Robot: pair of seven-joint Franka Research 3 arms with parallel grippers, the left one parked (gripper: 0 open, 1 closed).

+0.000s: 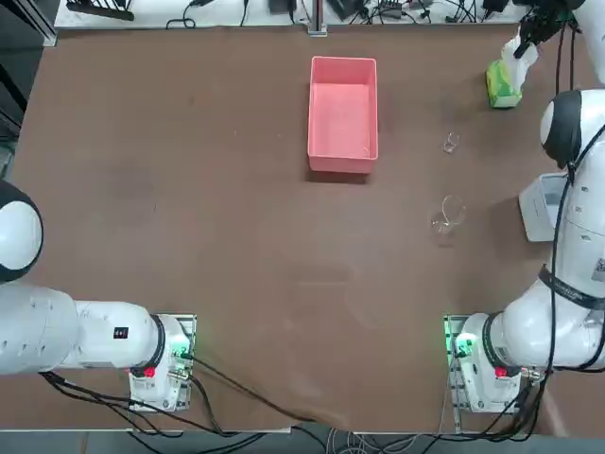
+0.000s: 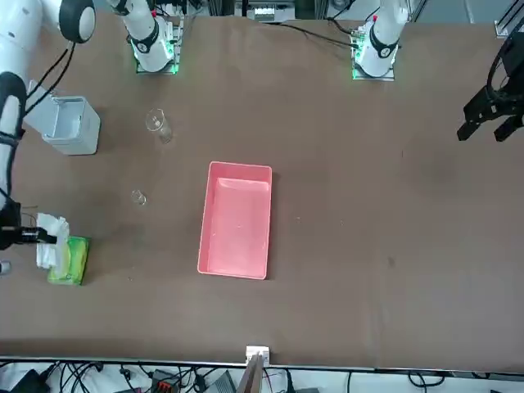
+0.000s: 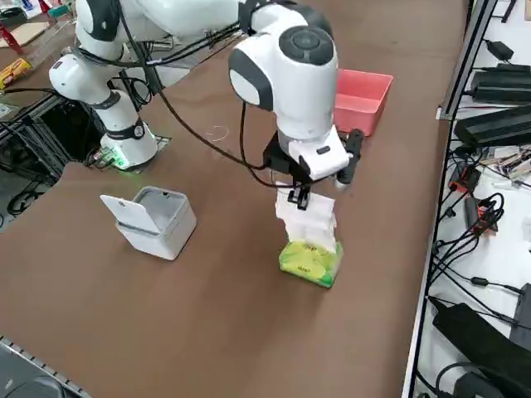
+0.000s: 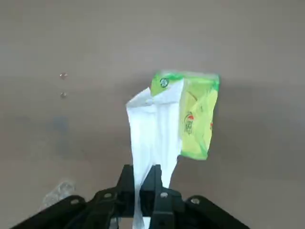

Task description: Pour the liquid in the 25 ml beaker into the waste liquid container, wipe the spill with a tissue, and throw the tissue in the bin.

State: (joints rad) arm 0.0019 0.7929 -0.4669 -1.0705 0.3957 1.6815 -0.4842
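- The tissue (image 4: 156,129) is bright white and thin, a long sheet with lengthwise creases and a folded corner; it narrows toward the gripper.
- It shows at the upper right of the top view, beside the arm, and right of centre in the right side view.
- The right gripper (image 4: 141,179) is pressed together on the tissue, pinching it; its black fingers sit on either side of the sheet. In the front view it is at the left edge, below mid-height.
- The far end of the tissue meets the pack (image 3: 311,263), yellow-green and glossy, which lies on the table (image 1: 236,227).
- The small beaker (image 1: 451,143), clear and tiny, is right of centre in the upper part of the top view; whether it holds liquid I cannot tell.
- The large beaker (image 1: 454,210), also clear glass, is lower down in that view, near the small one.
- The waste tray (image 1: 343,109), pink, rectangular and low-walled, sits at the upper middle of the top view.
- The bin (image 3: 162,224), pale grey-white and boxy, is left of centre in the right side view, its lid (image 3: 130,213) swung open.
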